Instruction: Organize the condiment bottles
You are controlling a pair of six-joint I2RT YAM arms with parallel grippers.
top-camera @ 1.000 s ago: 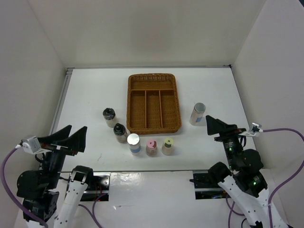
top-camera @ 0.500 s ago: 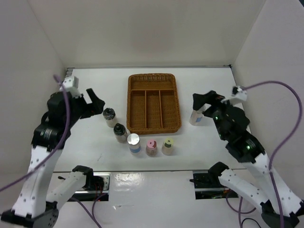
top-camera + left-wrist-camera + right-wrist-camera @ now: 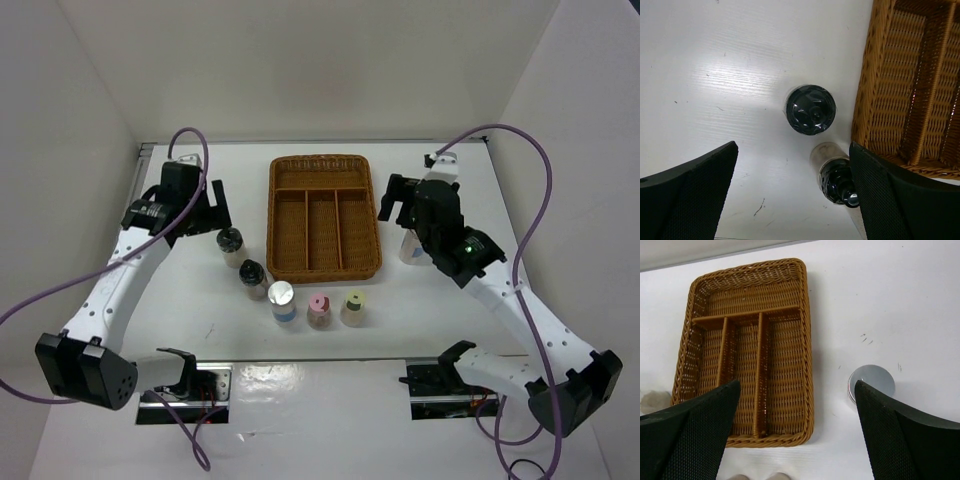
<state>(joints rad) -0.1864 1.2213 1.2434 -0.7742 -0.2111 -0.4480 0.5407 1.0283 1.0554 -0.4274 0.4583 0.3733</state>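
Condiment bottles [image 3: 319, 310], small pale cylindrical shakers, look light, stiff, slick; I'd pinch mid-body. Left gripper [image 3: 792, 146] and right gripper [image 3: 797, 384] gape, empty.

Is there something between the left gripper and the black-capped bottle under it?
Nothing visible. The open left gripper faces the black-capped bottle directly; a second black-capped bottle stands beside it, near the wicker tray.

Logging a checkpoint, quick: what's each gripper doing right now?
Left gripper: open, holding nothing, above a black-capped bottle.
Right gripper: open, holding nothing, near the silver-capped bottle.
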